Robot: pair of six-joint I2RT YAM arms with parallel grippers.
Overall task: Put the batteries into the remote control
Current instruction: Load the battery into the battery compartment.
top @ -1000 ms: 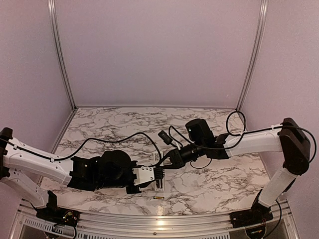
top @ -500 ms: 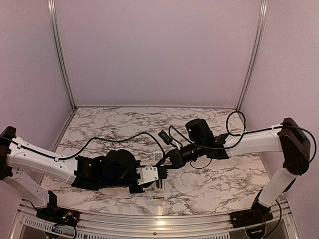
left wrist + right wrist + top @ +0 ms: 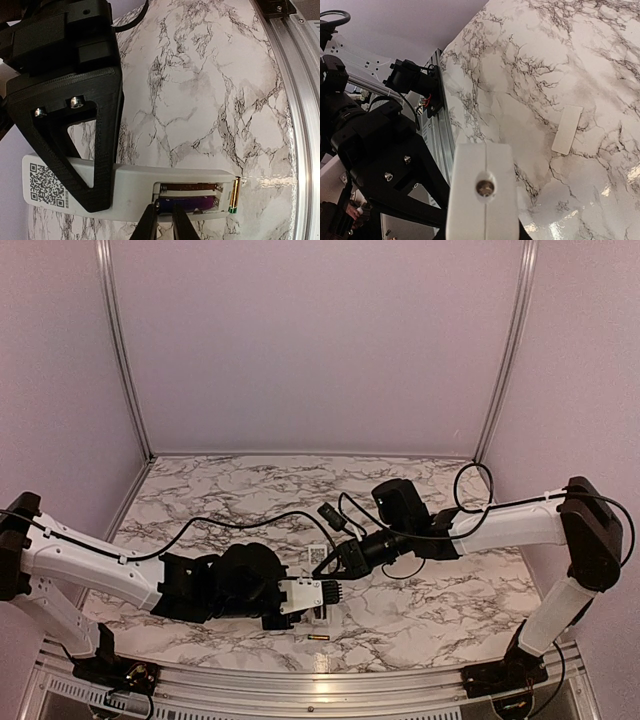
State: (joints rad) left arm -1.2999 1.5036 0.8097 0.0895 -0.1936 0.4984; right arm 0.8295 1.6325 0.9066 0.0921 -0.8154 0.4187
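A white-and-grey marbled tabletop (image 3: 250,485) sits inside plain lilac walls (image 3: 320,340) joined by slim aluminium corner posts (image 3: 122,350), a ribbed metal rail (image 3: 330,681) runs along its near edge, and a small flat white rectangular piece (image 3: 567,129) lies alone on the marble.

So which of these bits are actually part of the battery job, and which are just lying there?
Part of the job:
- remote control, gripped by the right gripper
- dark battery in its open compartment
- golden battery just off the remote's end
- left gripper at the compartment

Just lying about:
- flat white strip on the marble table, perhaps the compartment's cover
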